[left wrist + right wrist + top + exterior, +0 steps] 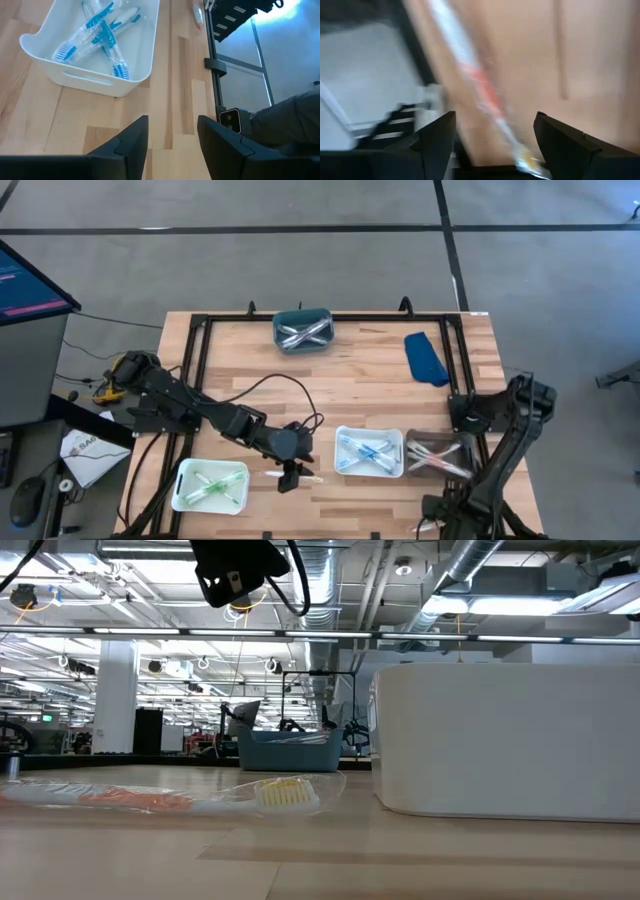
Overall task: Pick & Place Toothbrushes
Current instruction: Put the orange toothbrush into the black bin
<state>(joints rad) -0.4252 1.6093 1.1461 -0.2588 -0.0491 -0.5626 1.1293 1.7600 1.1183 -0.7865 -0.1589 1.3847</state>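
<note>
A wrapped toothbrush with a pink-orange handle (150, 800) lies flat on the wooden table, also seen from above (310, 478). My left gripper (290, 472) hangs open above it, well clear of the table (240, 575), with nothing between its fingers (172, 120). Another wrapped toothbrush with orange on it (480, 85) lies near the table's near right edge. My right gripper (495, 117) stands open over it, pointing down. Whether the right gripper touches it I cannot tell, since that view is blurred.
A white tray with blue toothbrushes (368, 452) stands just right of the left gripper, and a clear tray with pink ones (437, 455) beside it. A white tray with green ones (210, 485) sits at the near left. A teal tray (302, 330) and a blue cloth (427, 358) lie at the back.
</note>
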